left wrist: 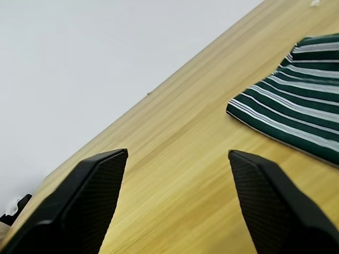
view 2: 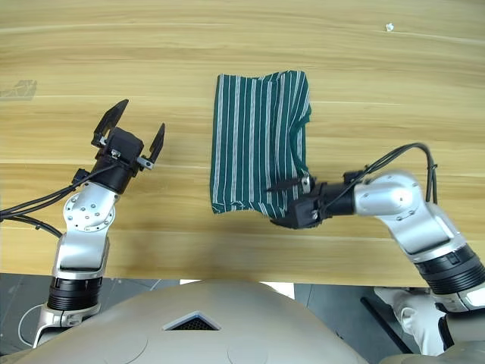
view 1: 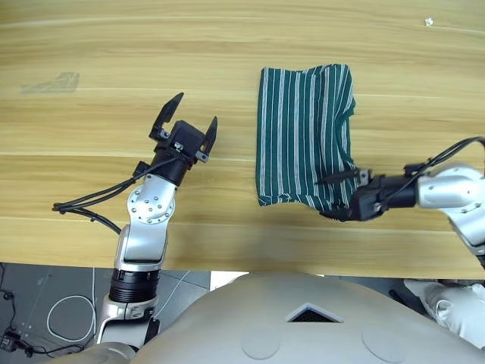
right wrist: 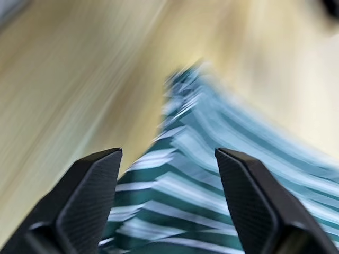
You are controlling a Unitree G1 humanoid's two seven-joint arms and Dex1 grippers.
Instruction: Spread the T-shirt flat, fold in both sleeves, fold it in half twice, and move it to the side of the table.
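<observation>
Overhead, the folded green striped T-shirt (view 1: pixel 303 136) lies right of centre on the wooden table (view 1: pixel 91 189). The right gripper (view 1: pixel 322 199) sits at its near right corner; the wrist view shows wide jaws over blurred stripes. The left gripper (view 1: pixel 197 108), jaws spread, hovers over bare wood well left; its wrist view shows the table's far edge.

Both arms are brushed silver metal with black sections. The left arm (view 1: pixel 144 246) carries a round silver joint plate (view 1: pixel 151 206) ringed with small dark screws, with a ribbed black collar (view 1: pixel 135 287) lower down. Thin black cables (view 1: pixel 87 203) loop out beside it, and a similar black cable (view 2: pixel 398 154) arches over the rounded silver right arm (view 2: pixel 386 196). The left tool (view 1: pixel 198 106) and right tool (view 1: pixel 322 199) are black, each with two tapered, blunt-tipped fingers (left wrist: pixel 87 201) that have a fine woven texture.
</observation>
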